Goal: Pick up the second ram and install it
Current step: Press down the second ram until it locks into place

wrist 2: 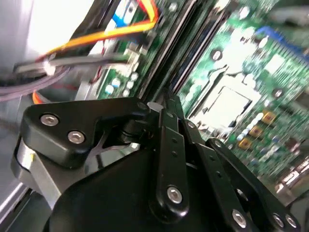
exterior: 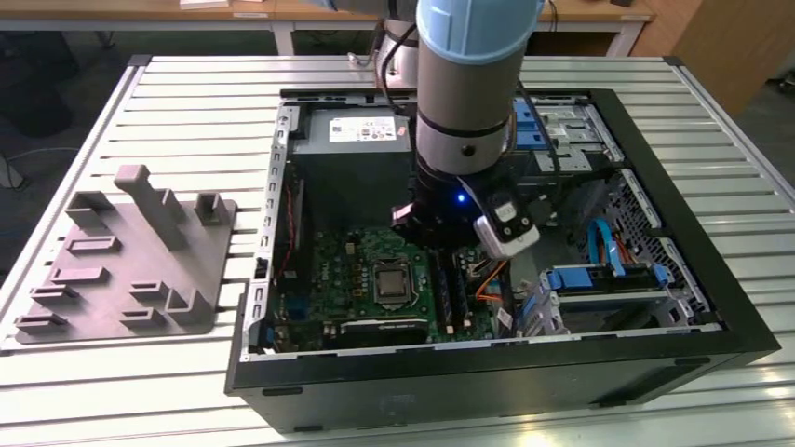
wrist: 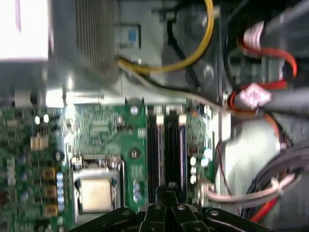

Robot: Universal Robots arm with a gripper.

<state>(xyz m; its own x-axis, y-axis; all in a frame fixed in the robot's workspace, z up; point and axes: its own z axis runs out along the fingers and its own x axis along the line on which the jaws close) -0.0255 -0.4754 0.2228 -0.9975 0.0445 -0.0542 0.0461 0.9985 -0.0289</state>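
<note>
Poised low inside the open computer case (exterior: 695, 307), fingers (wrist: 170, 189) fully closed over the memory slots (wrist: 166, 145) — grip contents impossible to tell — slots running lengthwise away from them.

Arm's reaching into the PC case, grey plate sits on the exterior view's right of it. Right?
No. The exterior view shows the grey plate on its left of the PC case, not its right. The arm does reach into the case.
</note>
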